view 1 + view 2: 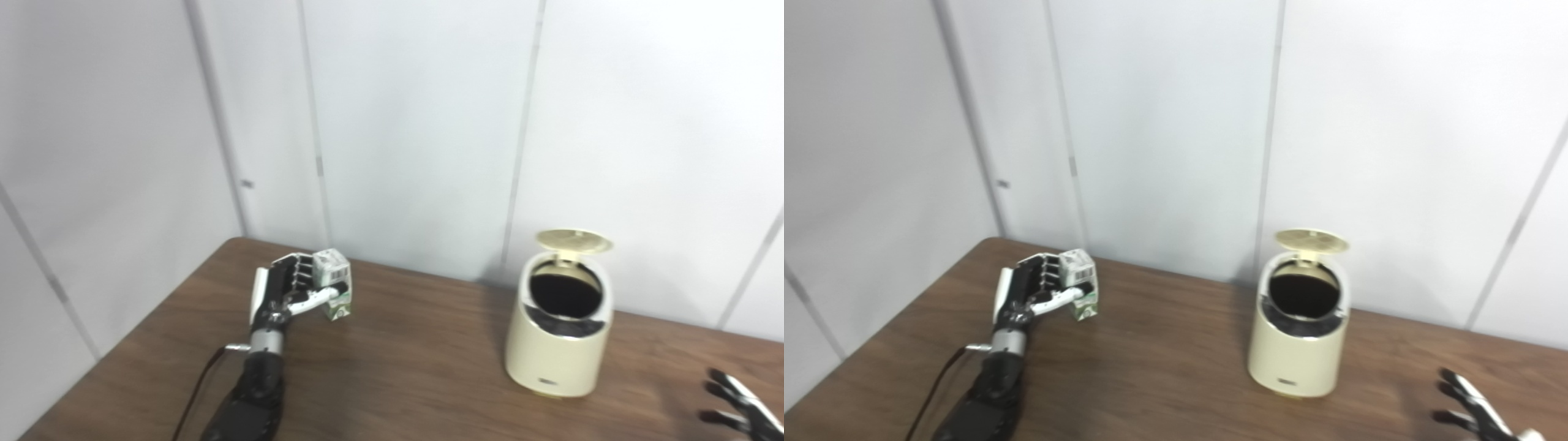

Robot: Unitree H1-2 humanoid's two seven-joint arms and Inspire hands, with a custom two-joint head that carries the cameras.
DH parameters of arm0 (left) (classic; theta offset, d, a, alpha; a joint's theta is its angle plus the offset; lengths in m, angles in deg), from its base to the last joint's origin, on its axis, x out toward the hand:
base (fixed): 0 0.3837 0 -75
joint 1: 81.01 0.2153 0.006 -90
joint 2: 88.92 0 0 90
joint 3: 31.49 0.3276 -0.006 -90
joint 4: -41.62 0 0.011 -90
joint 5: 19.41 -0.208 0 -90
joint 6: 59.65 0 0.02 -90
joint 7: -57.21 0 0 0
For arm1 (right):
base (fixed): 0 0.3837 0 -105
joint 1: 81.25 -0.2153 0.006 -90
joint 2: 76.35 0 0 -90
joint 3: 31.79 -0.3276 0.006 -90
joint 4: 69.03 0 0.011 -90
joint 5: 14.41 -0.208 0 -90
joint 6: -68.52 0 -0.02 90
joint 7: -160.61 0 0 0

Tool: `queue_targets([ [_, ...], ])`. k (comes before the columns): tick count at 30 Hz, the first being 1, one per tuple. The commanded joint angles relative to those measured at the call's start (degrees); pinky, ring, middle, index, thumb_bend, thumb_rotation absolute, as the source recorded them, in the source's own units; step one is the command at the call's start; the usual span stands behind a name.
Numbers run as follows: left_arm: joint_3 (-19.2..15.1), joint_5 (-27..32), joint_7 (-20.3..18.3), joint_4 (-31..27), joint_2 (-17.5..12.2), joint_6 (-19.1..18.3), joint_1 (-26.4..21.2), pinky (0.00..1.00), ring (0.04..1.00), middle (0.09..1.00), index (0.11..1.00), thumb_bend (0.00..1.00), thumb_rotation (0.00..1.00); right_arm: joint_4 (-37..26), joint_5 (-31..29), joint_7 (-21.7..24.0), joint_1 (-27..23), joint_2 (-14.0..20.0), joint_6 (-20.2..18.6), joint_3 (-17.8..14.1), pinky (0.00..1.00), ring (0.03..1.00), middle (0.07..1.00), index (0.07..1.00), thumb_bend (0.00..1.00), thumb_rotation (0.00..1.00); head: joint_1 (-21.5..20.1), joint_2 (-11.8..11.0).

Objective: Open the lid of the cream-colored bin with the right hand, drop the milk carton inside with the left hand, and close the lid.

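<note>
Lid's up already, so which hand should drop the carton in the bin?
Left. The left hand already grips the carton, and the bin stands open. The right hand is empty, fingers spread, beside the bin.

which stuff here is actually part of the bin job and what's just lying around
Part of the job:
- milk carton, gripped by the left hand
- cream-colored bin, its lid already up
- right hand, open at the table's near right

Just there:
- wooden table
- white wall panels behind
- nothing else lies loose on the table
</note>
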Motion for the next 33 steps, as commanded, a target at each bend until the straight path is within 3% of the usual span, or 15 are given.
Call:
queue_targets([
  [1,-0.13,1.09,-1.32,-4.96,-0.48,1.93,-3.18,0.41,0.441,0.493,0.504,0.50,0.00,-1.49,-0.87,-0.44,-2.79,-0.12,-0.09,-0.19,0.58,0.808,0.908,0.932,0.82,0.40,-1.17,-0.05],
  [3,-0.11,1.77,-3.50,-8.36,0.40,1.93,-3.05,0.42,0.443,0.497,0.502,0.50,0.00,-2.63,-1.26,-0.01,-3.00,-0.71,-2.13,-0.01,0.67,0.837,0.936,0.949,0.76,0.26,-2.24,-0.15],
  [11,1.64,2.26,-10.46,-20.98,4.67,1.91,-4.11,0.44,0.451,0.495,0.496,0.50,0.00,-1.63,-1.06,-0.77,-4.01,-1.49,-1.06,0.92,0.74,0.854,0.949,0.963,0.74,0.05,-6.43,-0.37],
  [19,4.97,2.55,-14.31,-25.94,9.68,1.93,-7.01,0.42,0.444,0.490,0.507,0.50,0.00,0.05,0.96,-2.25,-4.57,-2.02,0.04,2.20,0.72,0.839,0.934,0.953,0.75,0.11,-10.21,-0.78],
  [33,6.65,4.81,-20.34,-24.18,16.96,1.90,-11.35,0.41,0.442,0.489,0.505,0.50,0.00,0.44,3.04,-3.12,-5.39,-3.53,-1.94,3.10,0.73,0.851,0.940,0.956,0.76,0.22,-15.08,-0.92],
])
